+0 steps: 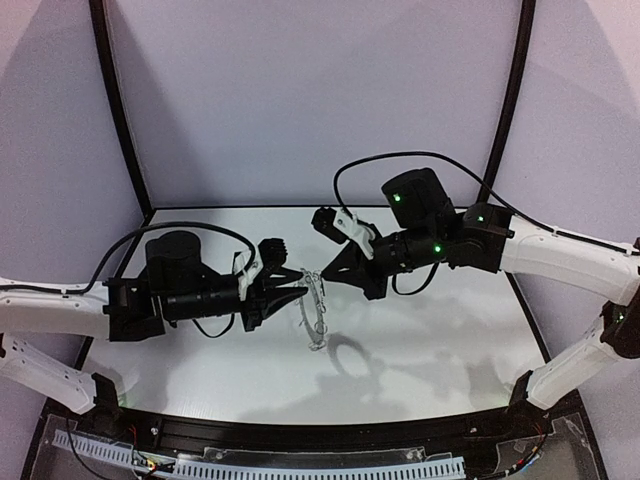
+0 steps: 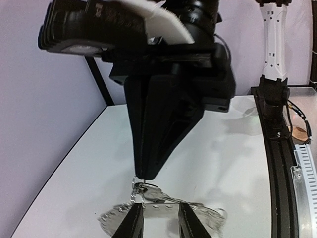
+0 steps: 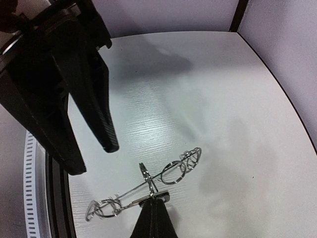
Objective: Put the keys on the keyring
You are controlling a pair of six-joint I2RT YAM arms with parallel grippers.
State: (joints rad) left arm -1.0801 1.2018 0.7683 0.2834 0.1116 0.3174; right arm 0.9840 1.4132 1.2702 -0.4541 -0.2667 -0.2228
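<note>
Keyring (image 1: pixel 316 310) between left fingers (image 1: pixel 288 298) and right fingers (image 1: pixel 338 272), above table (image 1: pixel 450 340)

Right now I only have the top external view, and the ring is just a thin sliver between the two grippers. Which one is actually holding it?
Observer: The right gripper. Its own wrist view shows it shut on the rim of the keyring.
Operator: And the left one?
Observer: The left gripper is open. In the right wrist view its tips appear just short of the ring, pinching nothing.
Operator: What are those bits along the ring's edge?
Observer: Small wire loops hung along the rim. The right wrist view shows several.
</note>
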